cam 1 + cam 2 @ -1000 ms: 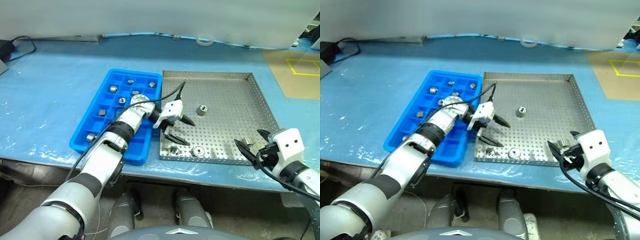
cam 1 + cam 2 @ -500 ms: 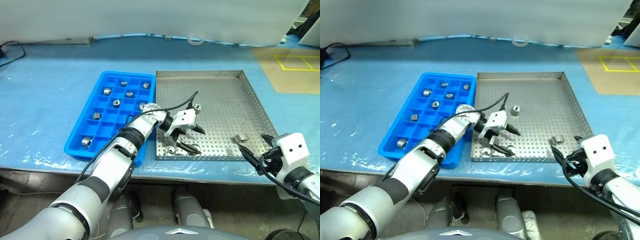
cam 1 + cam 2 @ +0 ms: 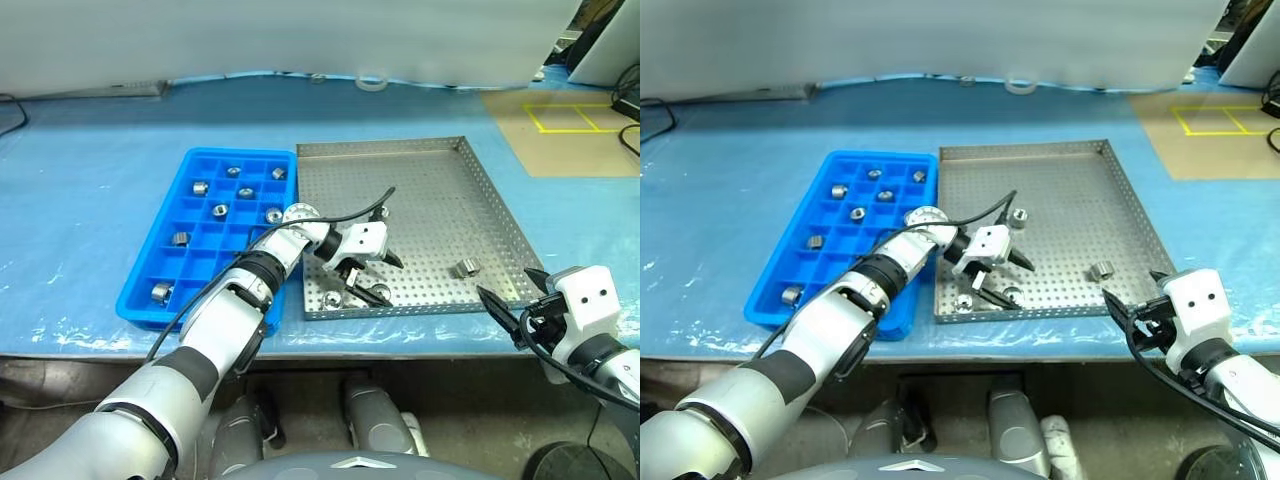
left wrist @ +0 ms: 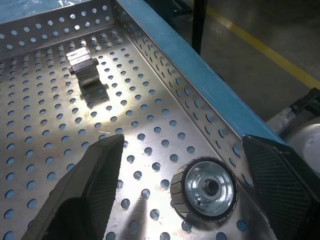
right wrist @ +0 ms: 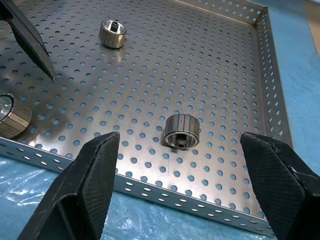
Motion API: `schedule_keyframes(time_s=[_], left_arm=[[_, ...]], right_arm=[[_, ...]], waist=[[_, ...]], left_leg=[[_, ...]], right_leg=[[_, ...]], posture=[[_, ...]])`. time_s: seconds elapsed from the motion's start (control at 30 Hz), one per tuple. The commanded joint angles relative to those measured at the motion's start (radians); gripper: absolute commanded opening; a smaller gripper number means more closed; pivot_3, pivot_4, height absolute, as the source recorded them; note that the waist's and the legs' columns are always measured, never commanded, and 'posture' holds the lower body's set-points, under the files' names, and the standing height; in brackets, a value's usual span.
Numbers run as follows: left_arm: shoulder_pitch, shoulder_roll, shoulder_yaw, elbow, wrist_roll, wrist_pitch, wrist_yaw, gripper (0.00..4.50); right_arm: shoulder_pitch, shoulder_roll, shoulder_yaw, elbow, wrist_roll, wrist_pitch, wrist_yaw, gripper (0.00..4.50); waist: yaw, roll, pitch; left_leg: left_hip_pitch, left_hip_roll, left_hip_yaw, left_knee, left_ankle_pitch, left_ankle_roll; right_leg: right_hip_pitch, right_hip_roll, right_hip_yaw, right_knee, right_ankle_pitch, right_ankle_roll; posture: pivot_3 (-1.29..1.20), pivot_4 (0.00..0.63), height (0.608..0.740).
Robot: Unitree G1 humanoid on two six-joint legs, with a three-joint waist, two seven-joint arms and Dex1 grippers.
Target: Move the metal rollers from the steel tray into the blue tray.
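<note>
Left end effector [image 4: 182, 150] has dropped toward the front rim of the steel tray [image 3: 480, 190]. It's released, jaws either side of one roller [image 4: 204, 187] lying hole-up, not touching it. Right end effector [image 3: 512, 292] hangs released and empty off the tray's near corner. I judge the rollers dense, rigid and slick, so pinch across the ribbed outer wall. Count of metal rollers [image 3: 463, 267]: four in the steel tray, eight in the blue tray [image 3: 150, 270] alongside on the worktop [image 3: 90, 150].
</note>
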Motion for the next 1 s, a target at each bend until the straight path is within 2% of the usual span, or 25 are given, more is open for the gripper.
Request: schedule_keyframes(time_s=[0.03, 0.27, 0.5, 1.0], left_arm=[[-0.034, 0.008, 0.046, 0.026, -0.024, 0.03, -0.005, 4.01], [-0.048, 0.04, 0.108, 0.035, -0.049, 0.041, -0.031, 4.01], [-0.004, 0.044, 0.079, 0.027, -0.015, 0.008, -0.055, 4.01], [0.065, 0.005, 0.017, 0.026, 0.06, -0.038, -0.031, 4.01]], right_arm=[[0.008, -0.011, -0.039, -0.039, 0.004, -0.003, -0.002, 4.03], [0.007, -0.017, -0.032, -0.029, 0.0, -0.008, -0.001, 4.03], [-0.002, -0.021, -0.02, -0.022, -0.005, -0.008, -0.002, 4.03], [-0.003, -0.02, -0.009, -0.02, -0.027, -0.01, -0.008, 4.03]], waist=[[-0.011, 0.0, 0.0], [-0.028, 0.0, 0.0], [-0.043, 0.0, 0.0], [-0.055, 0.0, 0.0]], left_leg=[[0.0, 0.0, 0.0, 0.0, 0.0, 0.001], [-0.002, -0.008, 0.0, 0.0, -0.004, 0.007], [-0.004, -0.014, 0.0, 0.0, -0.008, 0.013], [-0.004, -0.015, 0.0, 0.001, -0.009, 0.013]], right_leg=[[0.0, 0.0, 0.0, -0.001, 0.0, 0.0], [0.0, -0.009, -0.002, -0.002, 0.0, 0.0], [0.001, -0.015, -0.004, -0.005, 0.0, 0.0], [0.002, -0.015, -0.004, -0.006, 0.0, 0.0]], posture=[[-0.7, 0.15, 0.74], [-0.69, 0.15, 0.74], [-0.69, 0.15, 0.74], [-0.7, 0.15, 0.74]])
